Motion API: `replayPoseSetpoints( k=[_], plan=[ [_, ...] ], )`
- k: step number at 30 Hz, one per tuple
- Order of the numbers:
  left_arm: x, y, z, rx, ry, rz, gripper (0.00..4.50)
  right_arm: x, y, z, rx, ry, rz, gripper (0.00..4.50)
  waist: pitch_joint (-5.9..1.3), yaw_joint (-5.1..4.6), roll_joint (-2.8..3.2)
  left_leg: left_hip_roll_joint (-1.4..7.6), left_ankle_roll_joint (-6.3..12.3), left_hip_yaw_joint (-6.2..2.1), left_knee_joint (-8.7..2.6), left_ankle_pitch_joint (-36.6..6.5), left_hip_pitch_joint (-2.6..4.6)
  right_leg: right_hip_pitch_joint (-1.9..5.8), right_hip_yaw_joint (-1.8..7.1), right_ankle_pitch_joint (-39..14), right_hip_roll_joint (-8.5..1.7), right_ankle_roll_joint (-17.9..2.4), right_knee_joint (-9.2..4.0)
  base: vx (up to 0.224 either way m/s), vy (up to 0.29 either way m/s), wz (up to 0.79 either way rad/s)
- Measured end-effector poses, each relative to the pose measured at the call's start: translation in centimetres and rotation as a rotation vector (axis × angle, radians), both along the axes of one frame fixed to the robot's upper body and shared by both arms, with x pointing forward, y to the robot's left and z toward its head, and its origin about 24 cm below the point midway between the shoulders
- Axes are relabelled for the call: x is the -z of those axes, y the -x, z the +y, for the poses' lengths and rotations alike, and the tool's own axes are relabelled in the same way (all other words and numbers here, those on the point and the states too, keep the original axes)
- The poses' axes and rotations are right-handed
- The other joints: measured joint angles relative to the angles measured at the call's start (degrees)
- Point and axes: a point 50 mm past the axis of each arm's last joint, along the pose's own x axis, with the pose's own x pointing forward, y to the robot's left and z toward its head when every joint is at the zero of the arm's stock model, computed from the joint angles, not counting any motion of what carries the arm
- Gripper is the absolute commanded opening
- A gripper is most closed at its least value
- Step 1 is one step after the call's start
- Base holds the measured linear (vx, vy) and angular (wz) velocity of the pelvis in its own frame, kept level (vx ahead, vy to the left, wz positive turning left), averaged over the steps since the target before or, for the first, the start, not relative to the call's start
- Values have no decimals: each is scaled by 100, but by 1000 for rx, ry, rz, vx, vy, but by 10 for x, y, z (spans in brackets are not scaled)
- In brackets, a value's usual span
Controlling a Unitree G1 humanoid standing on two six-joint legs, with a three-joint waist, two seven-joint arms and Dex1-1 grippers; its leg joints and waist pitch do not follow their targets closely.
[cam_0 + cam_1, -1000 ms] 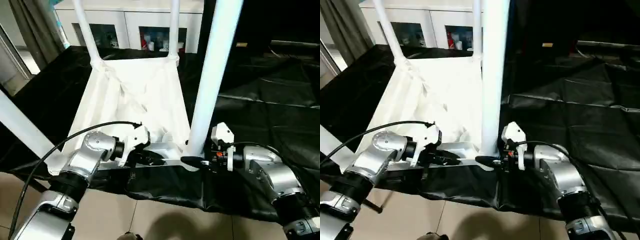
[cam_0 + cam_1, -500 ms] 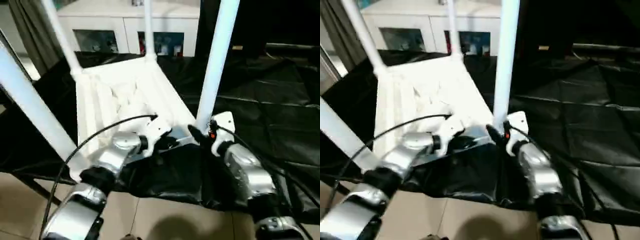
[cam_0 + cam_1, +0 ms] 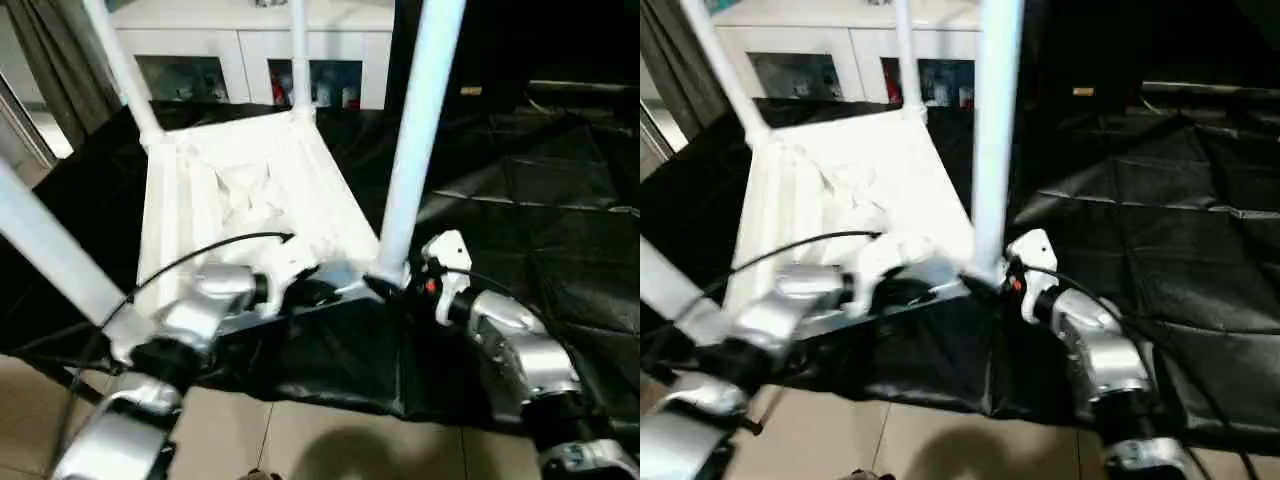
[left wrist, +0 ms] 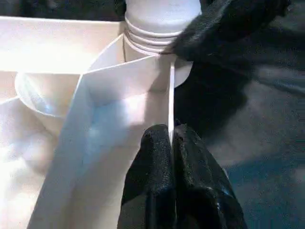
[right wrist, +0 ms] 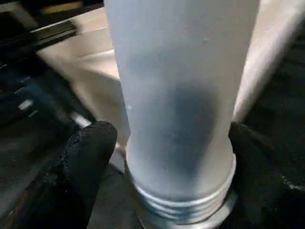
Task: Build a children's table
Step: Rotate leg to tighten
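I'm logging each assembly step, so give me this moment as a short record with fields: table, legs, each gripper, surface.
table: white table top lying upside down, ribbed underside up
legs: four white legs standing up from the corners; near right leg shows thread rings at its base
left gripper: shut on the top's thin near edge wall
right gripper: fingers either side of that leg's base, grip unclear
surface: black sheet

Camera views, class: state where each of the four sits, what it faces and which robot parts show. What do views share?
Left eye view: on the head, looking forward and down at the upturned table top; silver forearms show.
Right eye view: beside it, same scene.
Left wrist view: along the left tool, pinching the top's rim.
Right wrist view: along the right tool, fingers flanking a leg.
Shared: both wrist views show that leg's threaded base.
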Motion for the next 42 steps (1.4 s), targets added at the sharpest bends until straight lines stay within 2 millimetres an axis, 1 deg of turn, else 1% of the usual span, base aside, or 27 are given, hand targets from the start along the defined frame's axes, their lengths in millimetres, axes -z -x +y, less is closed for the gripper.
replayPoseSetpoints(
  k=[2,3,4,7,9,11,12,13,14,17,19,20,21,24,28,30,32,33,34,36,38,39,42],
  plan=[
    [-2,3,7,37,-11,13,0,-3,2,-1,-65,2,8,386,9,2,-17,0,2,6,2,-1,-8,-5,2,-7,-2,-5,-1,0,0,0],
    [-3,4,11,60,-14,25,0,-3,3,0,-100,4,14,361,11,5,-39,0,2,6,2,-2,-13,-10,0,-12,-2,-13,-1,0,0,0],
    [-4,6,12,73,-17,31,0,-4,4,-1,-119,3,18,361,11,10,-52,0,3,6,3,-3,-17,-12,-1,-14,-2,-17,-2,0,0,0],
    [-4,8,15,92,-19,42,0,-4,6,-3,-152,3,28,348,13,22,-62,-1,5,7,11,-4,-26,-15,0,-15,-6,-19,0,0,0,0],
    [-4,10,18,98,-18,56,0,-4,7,-3,-173,-8,40,318,13,15,-67,-1,4,7,14,-4,-24,-14,1,-14,-6,-19,4,0,0,0],
    [-3,12,20,102,-16,66,0,-4,8,-3,-198,-13,50,310,13,15,-67,-1,3,7,15,-3,-22,-14,2,-14,-6,-20,8,0,0,0],
    [-3,12,20,104,-16,68,0,-3,9,-2,-204,-14,55,310,13,15,-68,-1,2,7,15,-3,-22,-14,1,-13,-6,-20,10,0,0,0],
    [-3,12,20,104,-16,69,0,-3,9,-2,-208,-16,59,287,13,15,-68,0,1,7,16,-3,-21,-14,1,-13,-6,-21,11,0,0,0],
    [-3,13,20,105,-16,68,0,-3,9,-3,-208,-18,62,281,13,15,-68,0,1,7,16,-3,-21,-14,1,-13,-6,-21,12,0,0,0],
    [-3,12,19,98,-18,61,0,-2,11,-3,-192,-24,66,275,11,18,-68,-1,1,7,16,-3,-19,-12,2,-13,-6,-21,12,0,0,0],
    [-1,11,15,74,-23,41,0,1,10,-2,-136,-32,58,273,8,20,-71,-1,1,7,19,-3,-6,-2,3,-12,-6,-21,15,0,0,0],
    [0,9,11,53,-18,36,0,3,9,0,-98,-29,46,272,7,15,-72,-1,1,8,19,-2,4,6,5,-10,-6,-26,16,0,0,0],
    [1,5,8,7,-13,23,0,6,5,2,-23,-29,36,272,4,2,-78,-1,-1,8,20,-2,17,15,6,-4,-6,-34,18,0,0,0],
    [3,-4,-3,-89,-15,-7,0,10,-7,6,175,-26,11,272,-1,-47,-82,-6,-4,8,17,-1,26,15,10,-6,-9,-30,6,-17,2,-1],
    [5,-10,-15,-150,-14,-23,0,14,-14,15,314,-37,9,272,-7,-48,-80,-13,-4,3,14,-1,37,27,17,-14,-10,-16,0,0,0,0],
    [7,-15,-26,-209,-18,-38,0,15,-22,20,438,-38,12,272,-13,-73,-73,-25,-4,0,14,-1,48,37,22,-15,-15,-15,-4,0,0,0],
    [8,-17,-35,-237,-15,-44,0,16,-26,22,504,-31,5,272,-19,-70,-63,-38,-3,-1,12,-1,49,40,28,-16,-23,-13,-10,0,0,0],
    [9,-17,-37,-247,-15,-47,0,16,-27,22,522,-31,5,272,-25,-70,-54,-45,-3,-1,12,-1,50,41,30,-17,-29,-12,-13,0,0,0],
    [9,-17,-38,-247,-16,-49,0,17,-27,22,526,-34,3,307,-27,-65,-51,-46,-2,-1,12,-1,50,44,29,-17,-30,-12,-16,0,0,0],
    [9,-17,-38,-242,-14,-52,0,17,-26,21,521,-39,2,342,-27,-58,-50,-46,-2,-1,11,-1,48,44,28,-17,-31,-12,-21,0,0,0],
    [9,-16,-39,-223,-10,-50,0,16,-24,17,479,-27,-9,344,-27,-47,-50,-46,-1,-1,10,-1,40,43,28,-17,-31,-12,-27,0,0,0],
    [8,-16,-38,-209,-8,-49,0,16,-22,14,445,-21,-14,353,-27,-38,-50,-46,-1,-1,10,-1,37,43,28,-16,-31,-12,-29,0,0,0],
    [7,-13,-36,-171,0,-40,0,13,-19,5,357,-6,-24,353,-34,-18,-39,-45,-1,-1,10,-1,31,39,27,-9,-31,-16,-18,0,0,0]
  ],
)
